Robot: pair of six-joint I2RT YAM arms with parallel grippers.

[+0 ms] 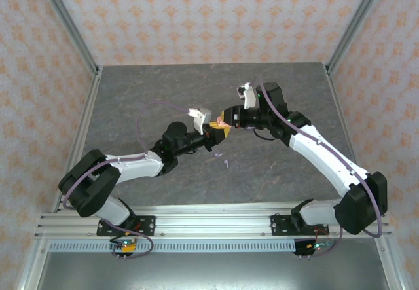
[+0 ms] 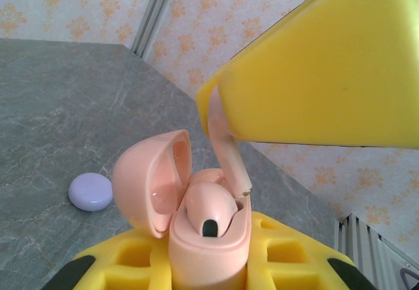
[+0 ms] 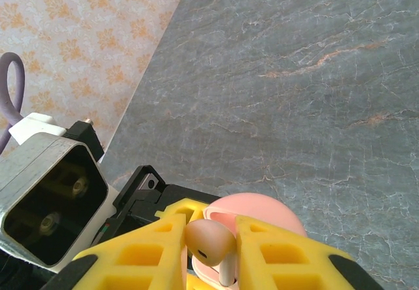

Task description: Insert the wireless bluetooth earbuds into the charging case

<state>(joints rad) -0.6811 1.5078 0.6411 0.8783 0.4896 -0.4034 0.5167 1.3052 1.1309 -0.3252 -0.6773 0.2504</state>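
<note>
left gripper (image 2: 209,264): mine, lower centre of the left wrist view; my yellow fingers (image 2: 124,260) are clamped on the pink case (image 2: 209,244).
pink case: upright between those fingers, lid (image 2: 154,179) swung open to the left.
seated earbud (image 2: 209,208): pale pink, lying in the case's well.
right gripper (image 3: 209,247): mine, bottom centre of the right wrist view; closed on the held earbud (image 3: 208,241).
held earbud: pale pink, pinched by its head; stem slants down to the case's right rim, contact unclear.
lilac case (image 2: 90,192): shut, lower left, on the table (image 2: 52,107).
lilac piece (image 1: 226,163): tiny, on the table below centre of the top view; too small to identify.
</note>
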